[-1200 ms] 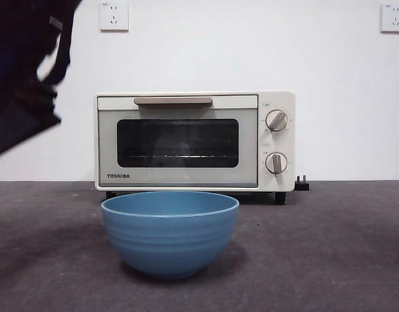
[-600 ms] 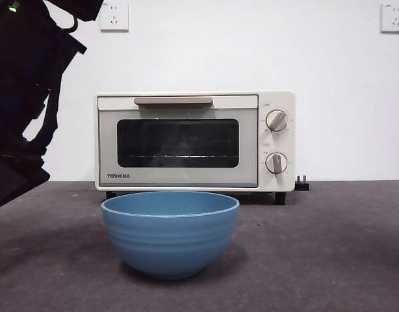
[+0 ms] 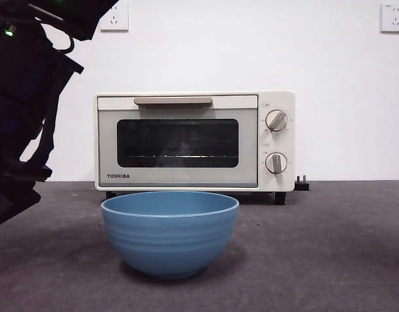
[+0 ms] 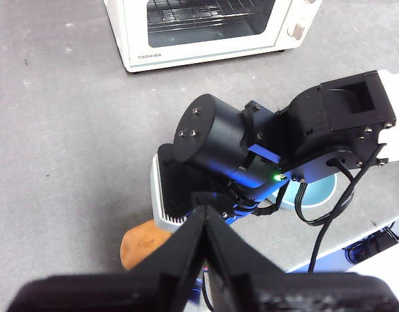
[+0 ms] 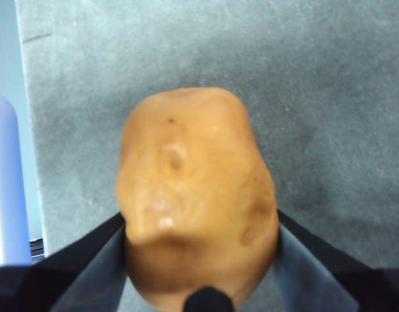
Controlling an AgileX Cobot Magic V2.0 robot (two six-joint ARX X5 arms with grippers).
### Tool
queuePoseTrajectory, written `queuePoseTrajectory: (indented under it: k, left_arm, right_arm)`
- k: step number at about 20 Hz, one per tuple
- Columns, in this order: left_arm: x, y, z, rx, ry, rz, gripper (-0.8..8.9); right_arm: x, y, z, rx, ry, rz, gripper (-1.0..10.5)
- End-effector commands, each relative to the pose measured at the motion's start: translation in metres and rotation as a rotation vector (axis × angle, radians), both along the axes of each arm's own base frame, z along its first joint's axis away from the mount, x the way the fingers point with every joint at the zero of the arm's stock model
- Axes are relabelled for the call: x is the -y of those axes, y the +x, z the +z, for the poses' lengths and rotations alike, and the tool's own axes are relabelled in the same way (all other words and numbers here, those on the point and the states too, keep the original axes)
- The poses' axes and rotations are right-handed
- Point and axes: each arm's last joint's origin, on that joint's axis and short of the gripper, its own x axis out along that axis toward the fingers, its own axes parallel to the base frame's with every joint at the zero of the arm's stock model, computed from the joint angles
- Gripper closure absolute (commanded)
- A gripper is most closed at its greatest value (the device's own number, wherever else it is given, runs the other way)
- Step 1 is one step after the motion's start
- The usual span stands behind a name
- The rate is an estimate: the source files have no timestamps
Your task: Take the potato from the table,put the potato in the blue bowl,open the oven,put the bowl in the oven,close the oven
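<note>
With the right fingers (image 5: 201, 260) straddling the potato (image 5: 196, 201) on the counter (image 5: 316, 97), already clamped on it, I'd lift it next toward the bowl (image 3: 170, 234).

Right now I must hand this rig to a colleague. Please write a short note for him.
Right gripper: jaws on either side of the potato, over the table.
Left gripper: shut, holding nothing, waiting above the right arm.
Blue bowl: empty as far as can be seen, on the table before the oven, whose door is closed.
Done: potato gripped.
Left: potato into bowl, open oven, bowl in, close oven.
</note>
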Motion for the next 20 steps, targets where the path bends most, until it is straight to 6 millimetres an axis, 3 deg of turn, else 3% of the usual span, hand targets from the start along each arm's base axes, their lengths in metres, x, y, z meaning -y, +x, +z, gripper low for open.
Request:
queuePoseTrajectory:
  k: [1, 6, 11, 15, 20]
  left_arm:
    - [0.0, -0.001, 0.0, 0.007, -0.005, -0.003, 8.19]
    - [0.0, -0.001, 0.0, 0.007, -0.005, -0.003, 8.19]
    - [0.0, -0.001, 0.0, 0.006, -0.006, -0.005, 8.19]
    - [0.0, -0.001, 0.0, 0.006, -0.006, -0.005, 8.19]
    - [0.0, 0.0, 0.0, 0.003, -0.009, -0.003, 8.19]
  right_arm:
    - [0.005, -0.001, 0.018, -0.011, 0.01, -0.027, 9.6]
    - [0.03, -0.003, 0.069, 0.022, 0.001, -0.044, 9.6]
    - [0.075, 0.01, 0.108, 0.019, -0.086, -0.102, 9.6]
    - [0.116, 0.018, 0.13, -0.015, -0.165, -0.153, 9.6]
    - [0.173, 0.002, 0.134, 0.003, -0.155, -0.234, 9.6]
